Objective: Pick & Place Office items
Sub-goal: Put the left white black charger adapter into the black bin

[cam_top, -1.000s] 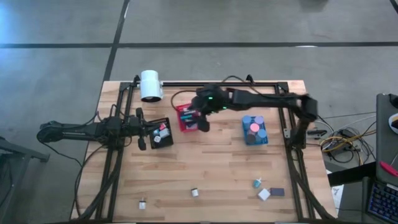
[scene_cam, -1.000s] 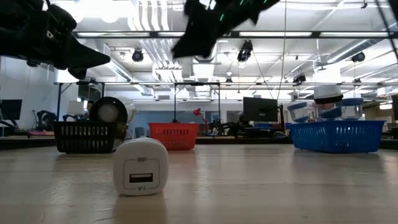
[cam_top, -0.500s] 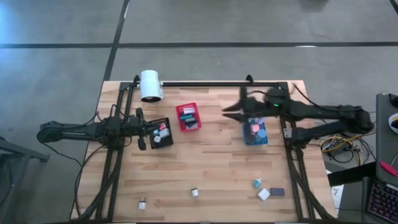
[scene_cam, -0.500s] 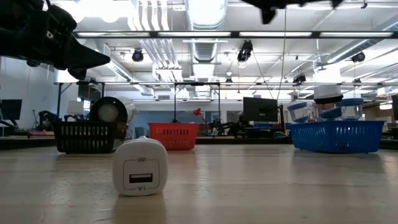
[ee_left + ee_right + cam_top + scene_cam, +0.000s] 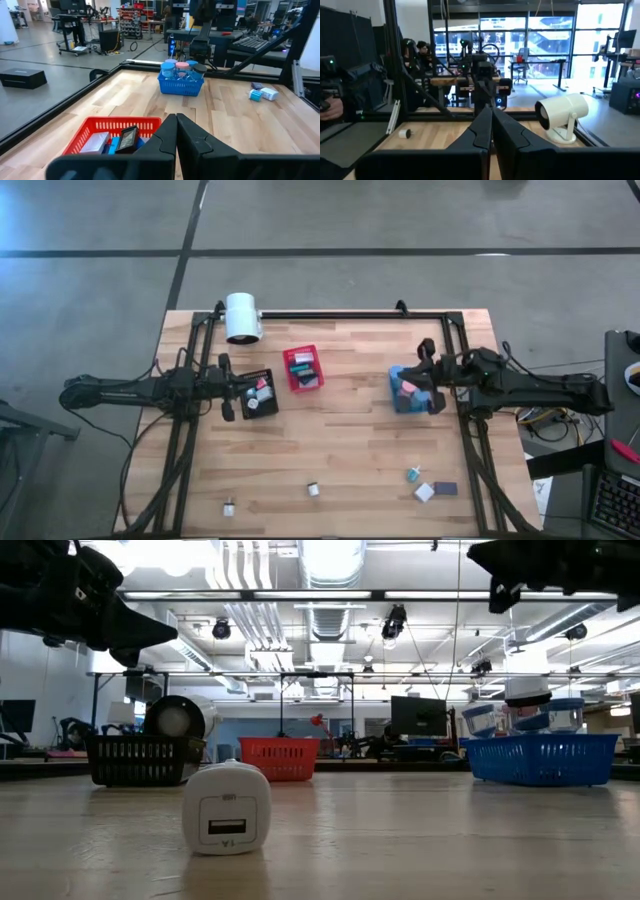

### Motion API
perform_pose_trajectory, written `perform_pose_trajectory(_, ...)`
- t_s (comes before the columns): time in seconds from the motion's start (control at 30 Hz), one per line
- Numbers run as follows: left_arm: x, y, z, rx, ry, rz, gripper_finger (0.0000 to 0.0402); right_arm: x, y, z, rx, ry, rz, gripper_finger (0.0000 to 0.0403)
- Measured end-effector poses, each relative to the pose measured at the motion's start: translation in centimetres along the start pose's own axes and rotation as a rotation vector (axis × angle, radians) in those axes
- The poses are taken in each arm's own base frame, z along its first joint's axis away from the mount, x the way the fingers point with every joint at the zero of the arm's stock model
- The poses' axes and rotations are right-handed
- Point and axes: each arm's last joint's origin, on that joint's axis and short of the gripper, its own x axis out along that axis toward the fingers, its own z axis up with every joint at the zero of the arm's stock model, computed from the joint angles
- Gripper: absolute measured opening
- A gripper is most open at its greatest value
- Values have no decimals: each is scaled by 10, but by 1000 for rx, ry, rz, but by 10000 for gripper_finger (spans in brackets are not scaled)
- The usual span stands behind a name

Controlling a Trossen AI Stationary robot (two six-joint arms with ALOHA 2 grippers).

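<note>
Loose office items lie near the table's front edge: a white piece (image 5: 313,489), a small white one (image 5: 229,506), a teal bit (image 5: 413,474), a white block (image 5: 424,493) and a dark block (image 5: 446,488). A white charger block (image 5: 226,808) stands close in the low view. More pieces sit in the red bin (image 5: 302,369), the black bin (image 5: 258,394) and the blue bin (image 5: 404,392). My right gripper (image 5: 418,380) hovers shut and empty above the blue bin, its fingers (image 5: 490,120) together. My left gripper (image 5: 228,392) waits shut beside the black bin, fingers (image 5: 176,122) closed.
A big white cylinder (image 5: 242,317) stands at the far left corner. A black frame rail (image 5: 330,314) runs along the far edge, with more rails down both sides. Bare wood lies between the bins and the loose pieces in front.
My right gripper has swept from above the red bin toward the table's right edge and now hangs over the blue bin. It has tipped up from a slant to about level, and its fingers have shut with nothing between them. The left arm kept still.
</note>
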Motion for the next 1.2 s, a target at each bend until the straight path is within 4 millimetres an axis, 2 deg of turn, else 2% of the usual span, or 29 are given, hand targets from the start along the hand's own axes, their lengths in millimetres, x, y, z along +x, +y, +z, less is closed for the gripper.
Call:
perform_pose_trajectory(0.27,0,-1,-4,-56,40,-27,10,-7,0,-22,-31,-18,-1,8)
perform_pose_trajectory(0.47,-1,-7,-4,-188,66,-196,9,-12,-1,-47,-40,-27,0,8)
perform_pose_trajectory(0.73,0,-19,20,-265,123,-258,3,-18,-1,-61,-46,-55,2,8)
perform_pose_trajectory(0.93,20,-38,24,-271,287,-248,2,-18,-1,-61,-46,-56,2,8)
perform_pose_trajectory(1.2,55,-73,27,-211,495,-313,11,-18,-1,-61,-32,-52,2,8)
